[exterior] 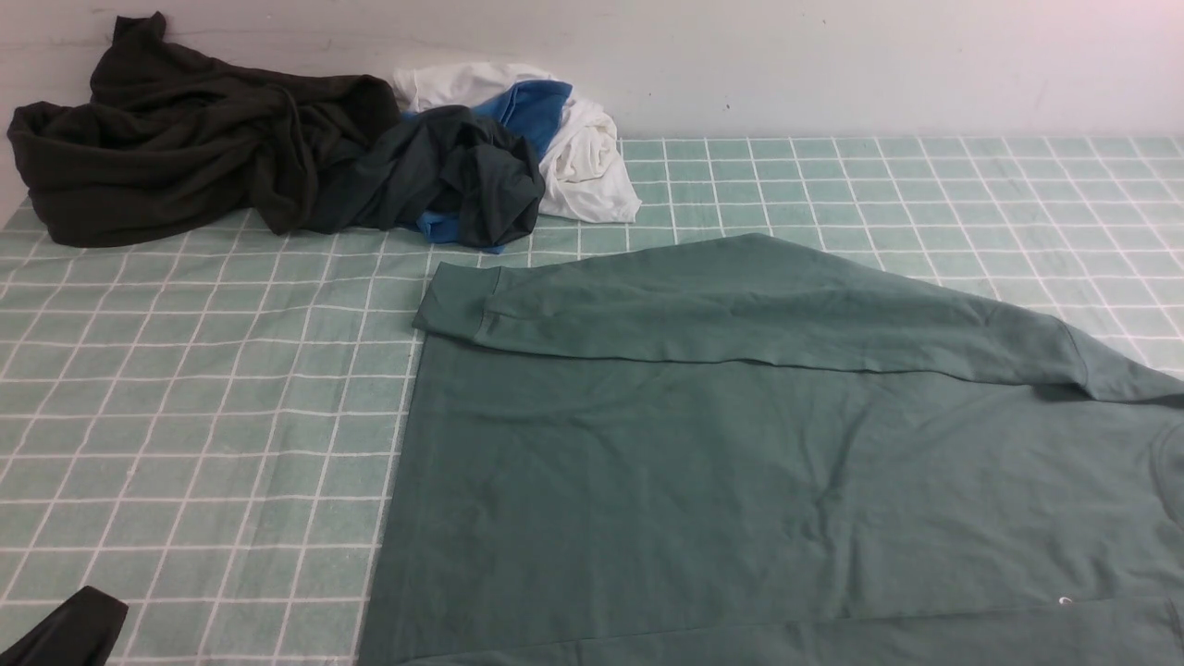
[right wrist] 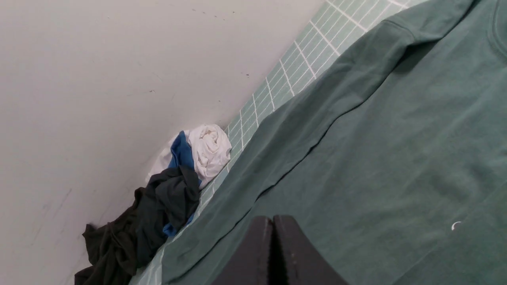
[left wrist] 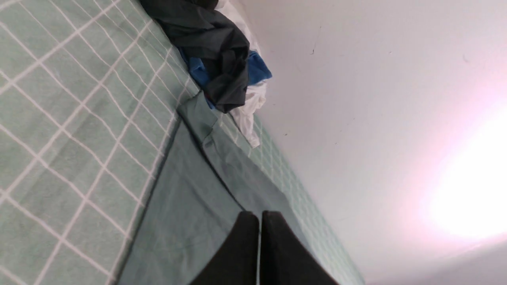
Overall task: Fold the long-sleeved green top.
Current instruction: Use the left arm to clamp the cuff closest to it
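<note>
The top [exterior: 758,481] lies flat on the checked table [exterior: 185,388], to the right of the middle, and reaches past the near and right edges of the front view. Its far sleeve [exterior: 740,305] is folded over the body, with the cuff pointing left. The near sleeve seems folded in too, but this is not sure.

The left gripper [left wrist: 259,217] has its fingers pressed together with nothing between them, and so has the right gripper [right wrist: 273,218], which hangs above the body of the top.

The sleeve step seems done. The next move probably calls for both grippers to spread, pinch one edge of the body and bring it over. A pile [exterior: 277,157] of other clothes lies at the far left, apart from the top.
</note>
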Controlling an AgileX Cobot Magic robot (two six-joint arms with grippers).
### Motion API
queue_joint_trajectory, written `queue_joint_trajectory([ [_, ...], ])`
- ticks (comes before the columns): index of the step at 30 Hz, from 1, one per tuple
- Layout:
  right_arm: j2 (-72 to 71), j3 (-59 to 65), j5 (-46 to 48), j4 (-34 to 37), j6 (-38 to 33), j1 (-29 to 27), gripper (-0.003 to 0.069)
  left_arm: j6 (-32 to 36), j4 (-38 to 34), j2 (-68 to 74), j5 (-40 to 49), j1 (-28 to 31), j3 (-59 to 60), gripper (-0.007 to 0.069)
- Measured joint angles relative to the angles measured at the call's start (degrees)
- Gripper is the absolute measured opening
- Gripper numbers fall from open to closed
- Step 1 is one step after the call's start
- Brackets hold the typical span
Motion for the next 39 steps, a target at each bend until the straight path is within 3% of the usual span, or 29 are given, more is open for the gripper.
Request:
queue_joint_trajectory([
  [6,0.0,0.1,-2.9,0.1,0.0,0.0,-0.0014,2.0,-3.3,0.0,-0.5,0.0,0.0,-0.0003],
  [8,0.0,0.1,-3.0,0.1,-1.9,0.0,-0.0014,6.7,-3.0,0.0,0.9,0.0,-1.3,-0.0003],
  [13,0.1,-4.8,-1.9,-3.0,-16.4,0.0,-0.0014,23.9,1.9,2.0,5.9,0.0,-10.7,-0.0003],
  [15,0.9,-6.7,-1.9,-3.7,-19.1,0.0,-0.0014,25.6,4.3,5.0,7.5,0.0,-13.4,-0.0003],
  [16,4.6,-11.1,-1.9,-5.8,-24.9,0.0,-0.0014,27.3,9.2,11.7,10.7,0.0,-18.1,-0.0003],
  [19,12.4,-17.8,-0.6,-10.2,-31.9,0.0,-0.0014,28.2,19.8,23.5,18.9,0.0,-26.9,-0.0003],
  [22,24.3,-29.0,5.4,-16.0,-37.8,0.0,-0.0014,29.0,34.9,38.8,32.7,-1.1,-40.9,-0.0003],
  [24,30.5,-35.4,12.6,-18.0,-39.3,0.9,-0.0014,28.9,42.4,46.0,39.2,-3.9,-47.7,-0.0003],
  [25,31.0,-35.9,12.6,-18.2,-39.3,1.0,-0.0014,28.8,42.4,46.6,39.2,-4.3,-48.1,-0.0003],
  [28,37.9,-41.2,25.4,-20.3,-39.8,5.1,-0.0014,27.1,47.5,55.3,43.0,-11.7,-52.0,-0.0003],
  [31,41.4,-41.9,34.1,-21.3,-39.9,7.6,-0.0014,26.8,48.0,59.7,44.0,-16.8,-51.9,-0.0003],
  [34,46.5,-41.9,47.2,-24.0,-39.9,12.0,-0.0014,26.8,49.1,67.6,44.0,-26.7,-51.0,0.0007],
  [39,49.1,-41.9,49.9,-25.0,-39.9,14.4,-0.0014,23.6,52.6,77.0,42.4,-34.4,-50.8,0.0073],
])
